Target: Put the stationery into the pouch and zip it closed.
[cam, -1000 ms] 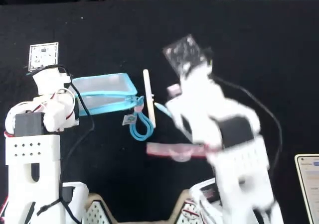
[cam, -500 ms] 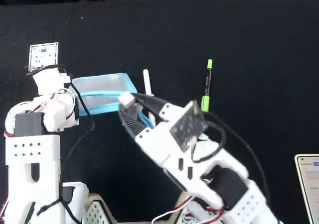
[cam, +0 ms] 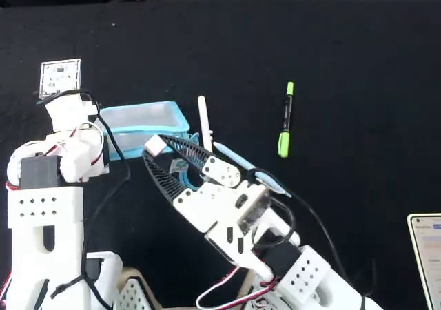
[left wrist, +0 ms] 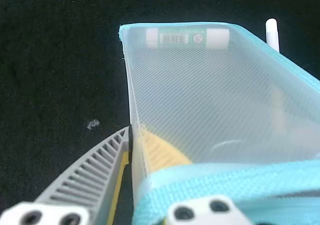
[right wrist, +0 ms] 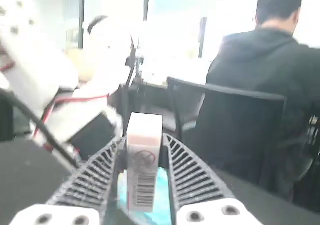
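open black table (cam: 344, 62) lies beyond the pouch (cam: 145, 117) and off to the right, around a green marker (cam: 285, 120). the left arm (cam: 62, 151) blocks the pouch's left end and a white pen (cam: 204, 124) its right end. the right gripper (cam: 151, 149), clamping a white eraser (cam: 154, 143), crosses the near side.

My right pincer (cam: 154, 149) has swung up across the worktop (cam: 358, 62), carrying the white barcoded block (cam: 156, 143) through mid-air toward the pouch (cam: 141, 117) mouth. That uncovered the green marker (cam: 285, 120).
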Motion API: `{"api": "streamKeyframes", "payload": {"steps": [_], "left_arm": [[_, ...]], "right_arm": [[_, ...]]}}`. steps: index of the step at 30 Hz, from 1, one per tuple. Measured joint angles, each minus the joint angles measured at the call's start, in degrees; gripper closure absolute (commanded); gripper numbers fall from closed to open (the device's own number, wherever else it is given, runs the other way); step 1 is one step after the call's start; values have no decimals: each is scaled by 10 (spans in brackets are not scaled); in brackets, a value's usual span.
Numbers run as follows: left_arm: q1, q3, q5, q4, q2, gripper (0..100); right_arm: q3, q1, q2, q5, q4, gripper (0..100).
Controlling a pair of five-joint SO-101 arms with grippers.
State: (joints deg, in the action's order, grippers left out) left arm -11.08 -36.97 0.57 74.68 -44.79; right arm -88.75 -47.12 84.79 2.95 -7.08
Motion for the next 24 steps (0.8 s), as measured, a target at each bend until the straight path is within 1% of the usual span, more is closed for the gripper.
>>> {"api": "streamKeyframes", "payload": {"steps": [3,9,12,19,24], "left_arm": [[0,0,0,0,0,970],[0,0,0,0,0,970],[0,0,0,0,0,970],[0,0,0,0,0,970],[0,0,0,0,0,970]], "right_arm": [[-1,8,0,0,-28,988],[-1,7,-13,0,-38,988],[9,7,-64,0,-39,988],[88,9,-218,0,-40,988],[102,10,-264,-1,-65,987]]}}
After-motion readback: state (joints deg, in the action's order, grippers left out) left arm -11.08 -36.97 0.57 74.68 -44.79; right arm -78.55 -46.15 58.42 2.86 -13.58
